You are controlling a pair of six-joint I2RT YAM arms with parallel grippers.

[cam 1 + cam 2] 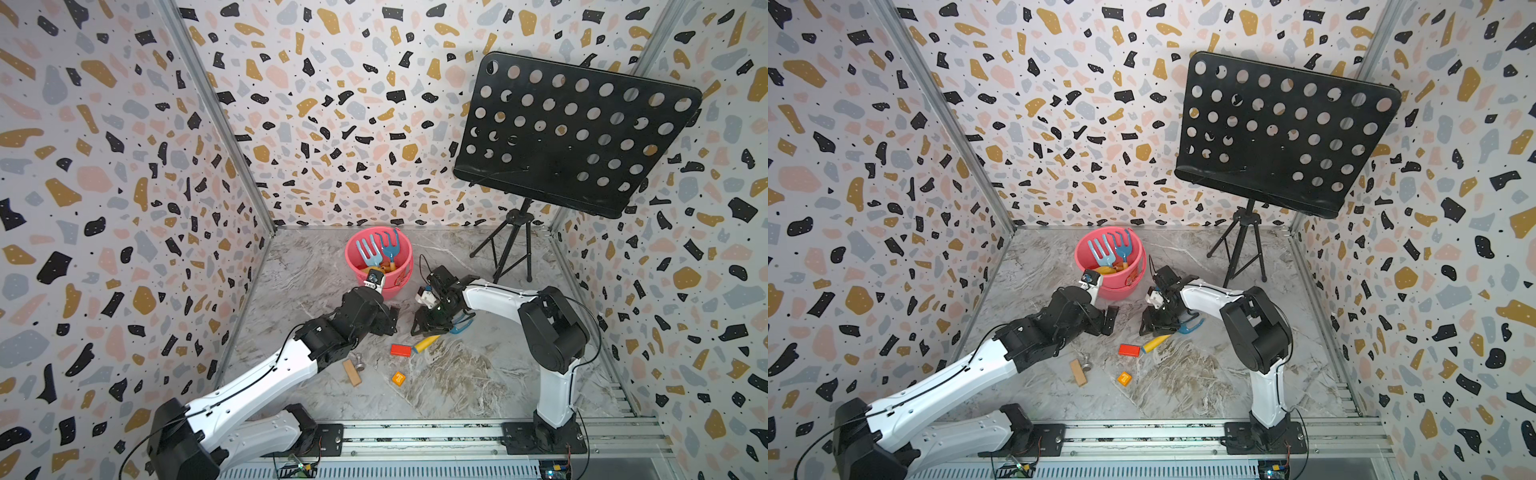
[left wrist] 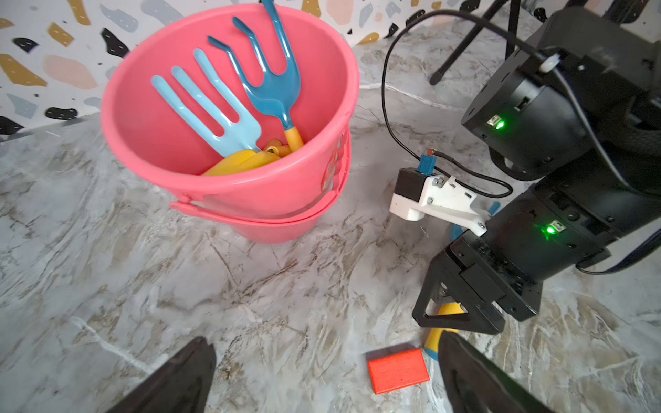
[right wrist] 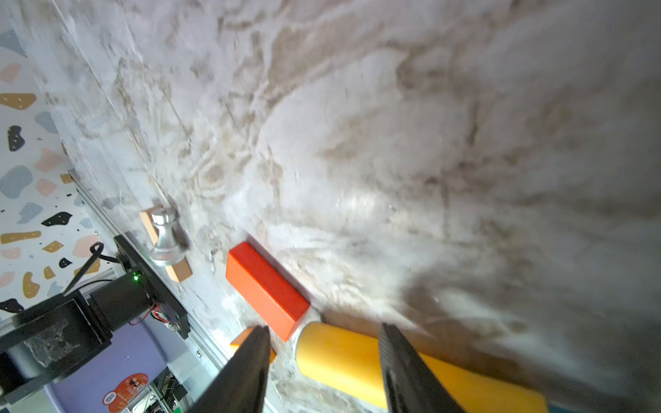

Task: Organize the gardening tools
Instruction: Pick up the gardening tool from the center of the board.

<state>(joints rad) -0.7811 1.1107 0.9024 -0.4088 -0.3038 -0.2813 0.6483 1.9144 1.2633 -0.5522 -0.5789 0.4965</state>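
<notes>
The left jaws are spread wide and nothing is held between them; the marbled desk (image 2: pixel 179 286) is seen under them, with a red block and the end of a yellow handle on it. Just beyond them a pink bucket (image 2: pixel 143 118) is stood upright, and in it a light-blue fork (image 2: pixel 214 107), a darker blue rake (image 2: pixel 275 89) and a yellow scoop (image 2: pixel 243 161) are lodged, the fork and rake with handles down and heads leaned on the far wall. The right jaws are lowered with the yellow handle of a second blue rake (image 3: pixel 336 357) between them. This rake is laid flat on the desk, and a gap is seen between one finger and the handle, so the jaws are apart, not clamped. The red block (image 3: pixel 266 289) is placed just ahead of these jaws, beside the handle's end. Farther off, an orange block (image 1: pixel 398 378), a wooden block (image 1: pixel 351 372) and, just beside it, a metal knob (image 3: pixel 164 236) are scattered.
</notes>
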